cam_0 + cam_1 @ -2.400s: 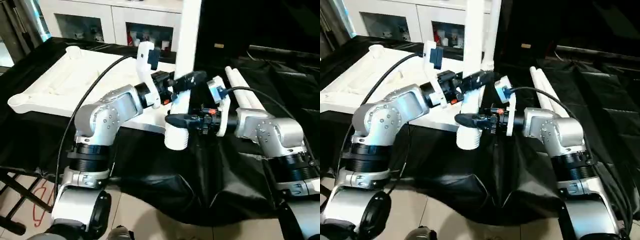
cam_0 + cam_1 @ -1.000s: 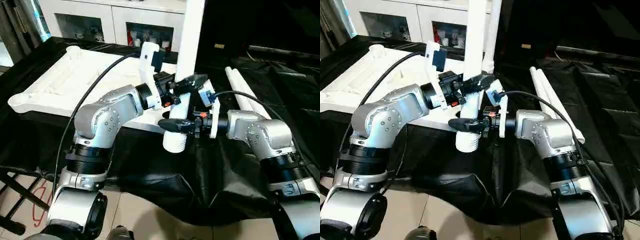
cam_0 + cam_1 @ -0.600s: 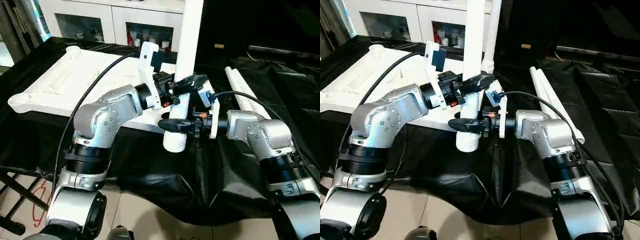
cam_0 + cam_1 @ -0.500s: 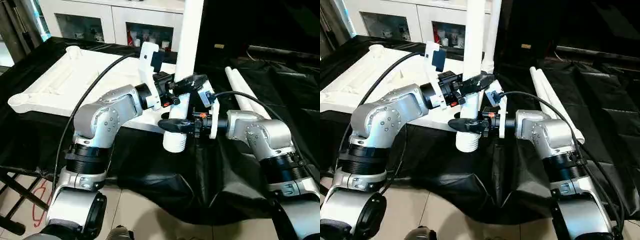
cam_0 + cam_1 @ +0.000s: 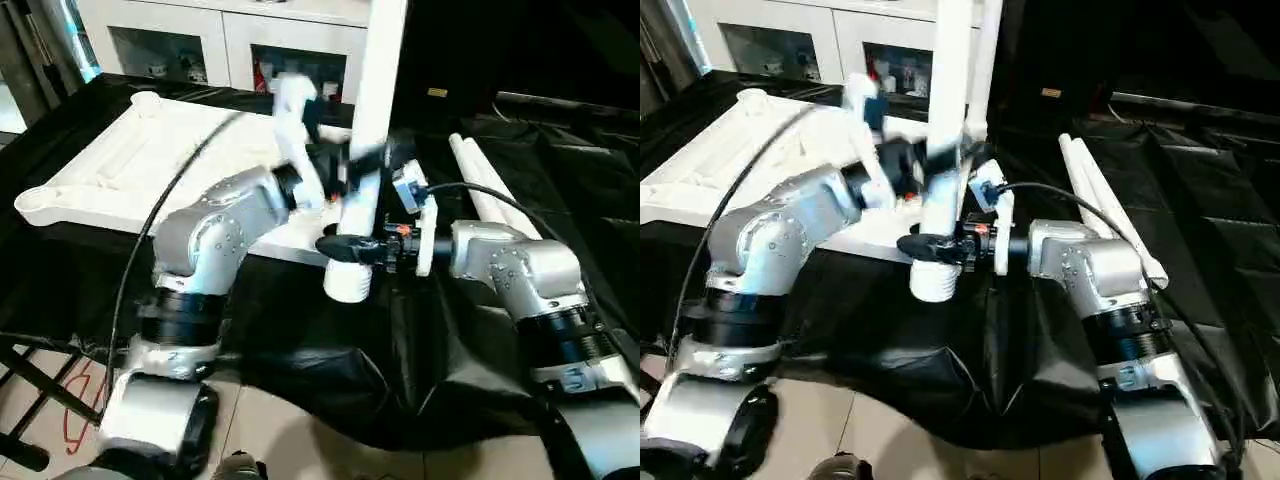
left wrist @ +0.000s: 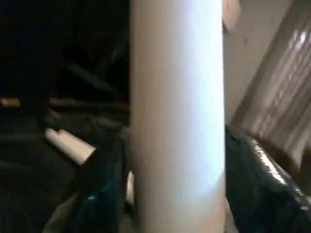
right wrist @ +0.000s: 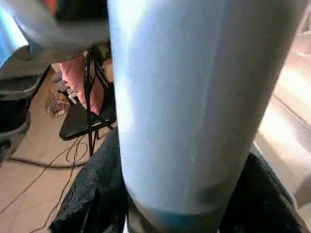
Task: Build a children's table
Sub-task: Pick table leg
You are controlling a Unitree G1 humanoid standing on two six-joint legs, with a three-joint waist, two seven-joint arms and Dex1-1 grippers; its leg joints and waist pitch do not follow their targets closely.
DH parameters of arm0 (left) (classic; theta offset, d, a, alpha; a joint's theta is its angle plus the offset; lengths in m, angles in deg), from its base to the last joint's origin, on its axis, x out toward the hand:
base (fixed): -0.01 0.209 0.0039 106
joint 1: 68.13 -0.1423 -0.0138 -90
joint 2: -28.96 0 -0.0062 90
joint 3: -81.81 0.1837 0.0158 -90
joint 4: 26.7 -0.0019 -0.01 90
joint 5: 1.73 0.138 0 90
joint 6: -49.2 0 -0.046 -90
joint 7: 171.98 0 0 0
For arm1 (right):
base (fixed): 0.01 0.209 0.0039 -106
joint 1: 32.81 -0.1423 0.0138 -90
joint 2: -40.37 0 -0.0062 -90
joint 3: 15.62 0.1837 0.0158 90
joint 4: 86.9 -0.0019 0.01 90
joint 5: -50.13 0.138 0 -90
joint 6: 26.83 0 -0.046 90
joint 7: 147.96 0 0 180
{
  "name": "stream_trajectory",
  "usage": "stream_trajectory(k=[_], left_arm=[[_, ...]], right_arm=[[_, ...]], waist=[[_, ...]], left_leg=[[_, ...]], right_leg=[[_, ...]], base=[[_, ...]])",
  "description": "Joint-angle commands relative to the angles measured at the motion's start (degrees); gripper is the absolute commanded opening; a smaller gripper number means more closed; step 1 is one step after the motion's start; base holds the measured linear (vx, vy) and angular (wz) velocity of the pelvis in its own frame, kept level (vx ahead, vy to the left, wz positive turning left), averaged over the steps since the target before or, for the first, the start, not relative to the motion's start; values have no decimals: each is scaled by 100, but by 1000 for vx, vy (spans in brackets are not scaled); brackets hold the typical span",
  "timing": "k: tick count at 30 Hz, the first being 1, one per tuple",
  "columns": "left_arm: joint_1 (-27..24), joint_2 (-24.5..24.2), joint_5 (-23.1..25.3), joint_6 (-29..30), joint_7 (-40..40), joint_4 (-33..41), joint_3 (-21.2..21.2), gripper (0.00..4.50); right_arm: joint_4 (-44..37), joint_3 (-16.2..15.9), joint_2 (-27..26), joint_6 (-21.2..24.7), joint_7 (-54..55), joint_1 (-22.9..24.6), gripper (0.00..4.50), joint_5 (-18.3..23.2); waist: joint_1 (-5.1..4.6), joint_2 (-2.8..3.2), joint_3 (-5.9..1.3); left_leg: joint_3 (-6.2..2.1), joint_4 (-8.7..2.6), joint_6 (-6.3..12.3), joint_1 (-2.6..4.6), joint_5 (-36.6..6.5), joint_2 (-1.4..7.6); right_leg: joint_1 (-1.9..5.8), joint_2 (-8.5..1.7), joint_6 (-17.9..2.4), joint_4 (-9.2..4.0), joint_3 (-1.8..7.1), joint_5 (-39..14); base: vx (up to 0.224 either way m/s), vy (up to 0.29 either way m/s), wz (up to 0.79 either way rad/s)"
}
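A white leg (image 5: 372, 110) stands upright in front of the near edge of the white tabletop (image 5: 120, 165), which lies ribbed side up on black cloth. My right gripper (image 5: 345, 246) is shut on the leg close to its lower end. Higher up the same leg is my left gripper (image 5: 365, 162), blurred by motion. The leg runs close past both wrist cameras (image 6: 177, 116) (image 7: 189, 97). A second white tube (image 5: 985, 70) rises just behind the held leg. Two more legs (image 5: 490, 195) lie side by side on the cloth to the right.
A white glass-door cabinet (image 5: 200, 40) stands behind the tabletop. Black cloth (image 5: 330, 350) hangs over the front edge down to the tiled floor. A dark folding frame (image 5: 30, 370) stands at the lower left.
My left arm has started to move and now shows blurred beside the leg. The right gripper and the upright leg stay where they were.
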Motion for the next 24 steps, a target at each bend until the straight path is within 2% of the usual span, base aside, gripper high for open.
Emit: stream_trajectory(k=[1, 4, 5, 7, 8, 11, 12, 13, 14, 15, 17, 18, 19, 20, 21, 23, 24], left_arm=[[210, 135, -304, -291, 180, -80, -407, 298], [400, 332, -701, -619, 519, -231, -1018, 298], [402, 334, -705, -626, 522, -233, -1025, 298], [560, 387, -945, -1158, 762, -458, -1545, 298], [589, 366, -993, -1210, 799, -504, -1634, 298], [591, 125, -745, -1401, 683, -648, -1643, 298], [507, -299, -78, -1426, 525, -883, -1221, 298], [476, -452, 174, -1424, 481, -973, -1050, 298], [322, -879, 897, -1633, 141, -1190, -361, 298], [213, -1152, 1370, -1822, -105, -1346, 99, 298], [-36, -1610, 2256, -2326, -648, -1775, 1081, 298], [-94, -1686, 2428, -2448, -811, -1933, 1298, 298], [-94, -1686, 2428, -2448, -811, -1933, 1298, 298], [-158, -1709, 2675, -2668, -1119, -2301, 1640, 298], [-163, -1696, 2738, -2751, -1229, -2436, 1732, 298], [-154, -1690, 2854, -2905, -1380, -2650, 1872, 298], [-91, -1700, 3078, -3117, -1576, -3023, 2100, 298]], right_arm=[[-66, 249, -8, -62, 157, 18, 191, 96], [-88, 475, -162, -136, 359, 50, 191, 229], [-89, 478, -164, -138, 362, 50, 191, 230], [-104, 730, -309, -274, 664, 88, 191, 317], [-108, 781, -333, -312, 740, 97, 191, 322], [-85, 873, -351, -413, 969, 145, 191, 228], [-67, 904, -339, -505, 1145, 218, 190, 96], [-63, 913, -335, -536, 1200, 243, 190, 52], [-28, 948, -352, -719, 1450, 308, 190, -125], [-15, 971, -375, -845, 1638, 355, 190, -240], [66, 931, -371, -1166, 2179, 442, 190, -632], [90, 905, -361, -1218, 2331, 464, 190, -739], [90, 905, -361, -1218, 2331, 464, 190, -739], [94, 954, -390, -1323, 2611, 519, 190, -844], [95, 978, -400, -1348, 2708, 532, 190, -870], [100, 989, -404, -1388, 2826, 556, 190, -924], [97, 948, -384, -1451, 2930, 598, 190, -1039]], waist=[[14, -65, -508], [15, -60, -508], [11, -63, -507], [14, -47, -507], [17, -44, -508], [0, -34, -514], [-1, -40, -510], [-12, -9, -506], [-17, -8, -500], [-28, 19, -486], [16, 106, -503], [-19, 98, -500], [-13, 88, -515], [1, 113, -524], [-1, 94, -536], [-9, 77, -541], [-13, 76, -529]], left_leg=[[-32, -329, 29, 124, -589, 147], [-33, -326, 50, 126, -608, 146], [-28, -322, 69, 128, -619, 145], [-30, -323, 79, 130, -622, 142], [-30, -321, 73, 135, -624, 140], [-34, -334, 30, 153, -579, 142], [-40, -342, 34, 151, -573, 143], [-49, -358, 15, 176, -623, 151], [-50, -369, -16, 181, -650, 154], [-47, -386, -104, 176, -705, 155], [-83, -408, -279, 210, -743, 160], [-56, -405, -341, 211, -785, 158], [-53, -407, -412, 216, -801, 155], [-61, -402, -426, 206, -759, 148], [-53, -401, -425, 189, -750, 142], [-49, -397, -394, 175, -730, 139], [-53, -400, -364, 168, -780, 139]], right_leg=[[357, -450, -1135, -385, 258, -536], [350, -440, -1194, -376, 253, -479], [349, -445, -1191, -385, 254, -479], [347, -442, -1170, -393, 255, -476], [341, -445, -1164, -392, 255, -479], [337, -422, -1074, -372, 253, -451], [334, -421, -1033, -384, 252, -481], [296, -407, -846, -391, 255, -660], [299, -413, -780, -399, 257, -748], [291, -420, -667, -413, 269, -906], [250, -438, -542, -434, 268, -978], [245, -413, -570, -416, 277, -901], [263, -424, -667, -384, 278, -717], [271, -434, -711, -375, 278, -591], [301, -439, -879, -347, 279, -297], [316, -445, -949, -329, 280, -174], [318, -454, -1009, -339, 278, -162]], base=[[0, 0, 0], [0, 0, 0], [0, 0, 0], [0, 0, 0], [0, 0, 0], [0, 0, 0], [0, 0, 0], [0, 0, 0], [0, 0, 0], [0, 0, 0], [0, 0, 0], [0, 0, 0], [0, 0, 0], [0, 0, 0], [0, 0, 0], [0, 0, 0], [0, 0, 0]])
